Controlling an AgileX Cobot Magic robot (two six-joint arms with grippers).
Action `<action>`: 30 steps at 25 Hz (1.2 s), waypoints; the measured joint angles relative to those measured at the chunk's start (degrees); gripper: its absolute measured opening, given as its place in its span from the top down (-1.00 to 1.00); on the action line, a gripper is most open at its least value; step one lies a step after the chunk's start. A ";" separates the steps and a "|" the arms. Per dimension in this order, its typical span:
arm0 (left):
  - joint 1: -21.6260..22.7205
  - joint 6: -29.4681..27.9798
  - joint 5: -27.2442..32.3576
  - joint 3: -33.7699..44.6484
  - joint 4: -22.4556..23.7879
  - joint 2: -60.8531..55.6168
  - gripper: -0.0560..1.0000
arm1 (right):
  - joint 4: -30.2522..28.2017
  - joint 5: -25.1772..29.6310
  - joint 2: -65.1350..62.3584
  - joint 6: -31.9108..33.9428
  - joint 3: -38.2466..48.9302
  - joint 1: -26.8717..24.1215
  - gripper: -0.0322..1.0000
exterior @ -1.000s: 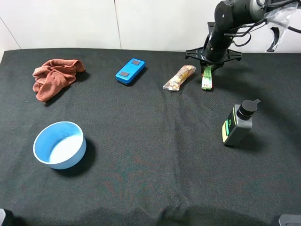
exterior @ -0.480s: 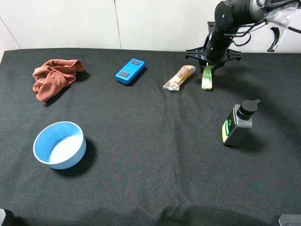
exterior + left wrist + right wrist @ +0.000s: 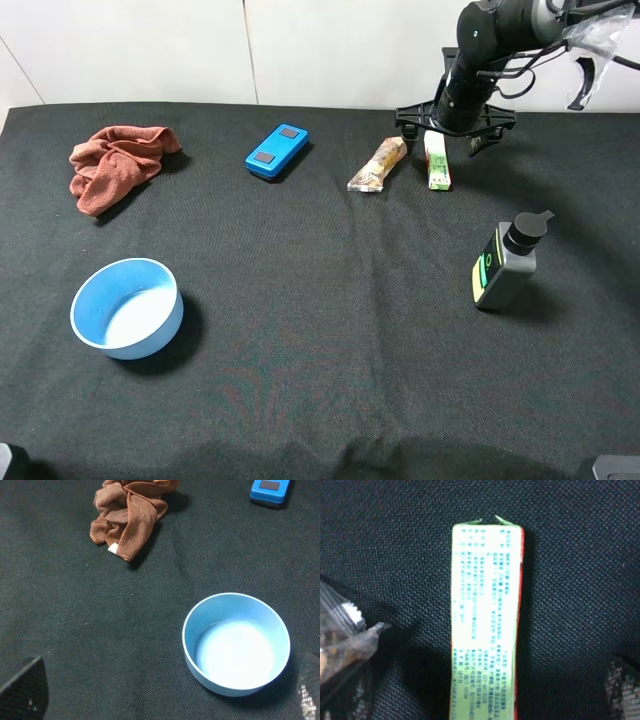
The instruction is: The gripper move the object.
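Note:
The object, a slim white box (image 3: 437, 160) with a red side edge and green end, lies flat on the black cloth at the far right. It fills the middle of the right wrist view (image 3: 485, 625). My right gripper (image 3: 453, 133) hangs directly over the box's far end with its wide crossbar spread. Its jaws are open and one blurred finger (image 3: 624, 690) shows off to the side of the box, not touching it. My left gripper (image 3: 165, 695) is open and empty, high above the table.
A crinkly snack wrapper (image 3: 378, 165) lies just left of the box. A blue case (image 3: 277, 150) and a rust cloth (image 3: 115, 160) lie further left. The blue bowl (image 3: 127, 307) sits front left. A grey pump bottle (image 3: 505, 262) stands right.
The box has turned to lie flat, shifted slightly left and back, and now shows its white face. The wrapper has been nudged left. The right gripper opened wider.

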 joint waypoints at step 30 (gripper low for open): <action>0.00 0.00 0.00 0.00 0.00 0.00 -0.99 | 4.10 12.91 -9.01 -6.71 -0.18 0.00 -0.41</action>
